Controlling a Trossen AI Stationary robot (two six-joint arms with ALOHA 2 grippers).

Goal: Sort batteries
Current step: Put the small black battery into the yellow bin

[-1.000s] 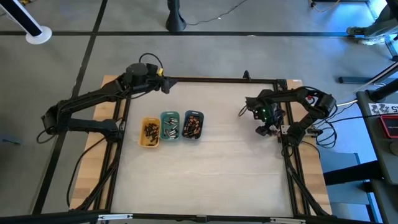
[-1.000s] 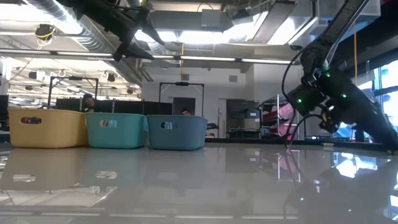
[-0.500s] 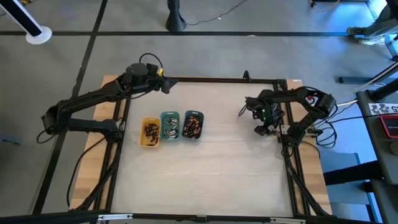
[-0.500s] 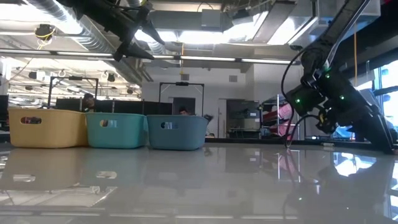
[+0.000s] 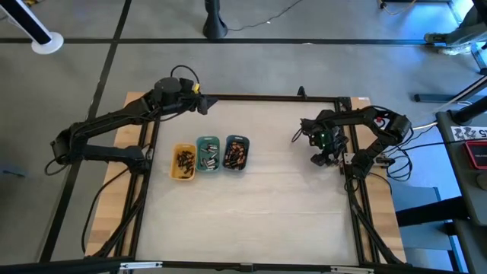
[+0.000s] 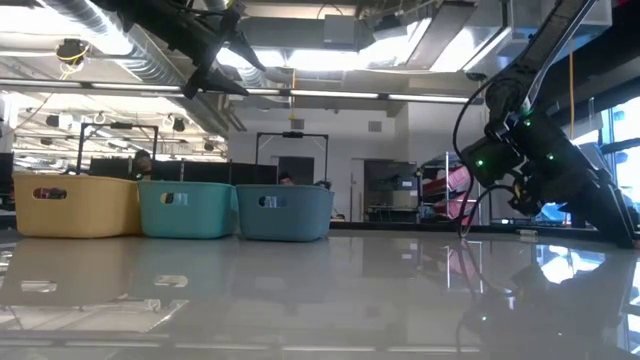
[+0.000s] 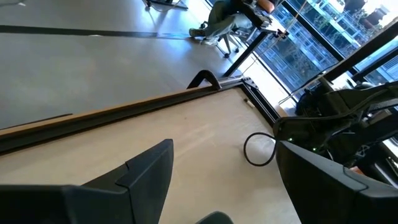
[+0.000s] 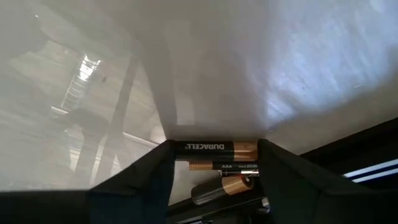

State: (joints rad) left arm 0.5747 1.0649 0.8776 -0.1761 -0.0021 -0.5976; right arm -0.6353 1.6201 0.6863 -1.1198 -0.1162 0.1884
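1. The right gripper (image 5: 319, 156) sits low near the table's right edge, well apart from the 3 trays. Its jaws are closing around a battery (image 8: 214, 147) with a black body and a copper end. A second copper-ended cell (image 8: 224, 185) shows just behind it; whether that one will also be pinched or only rest against the gripper is hard to tell.

2. The rest of the batteries lie in the trays left of centre: dark ones in the yellow tray (image 5: 183, 162), silvery ones in the green tray (image 5: 208, 154), and copper-toned ones in the grey-blue tray (image 5: 236, 153).

3. The step in hand looks like picking up this cell for its tray. By its copper end, the grey-blue tray seems the likely match.

4. Lift clear of the table before travelling, and keep the grip firm; if 2 cells ride along, 1 may drop on the way.

5. Approach from above, centre over the tray's opening, and lower past the rim before letting go, so the cell does not roll into the green tray touching it.

6. The left gripper (image 7: 214, 180) waits raised near the table's far edge, jaws apart and empty.
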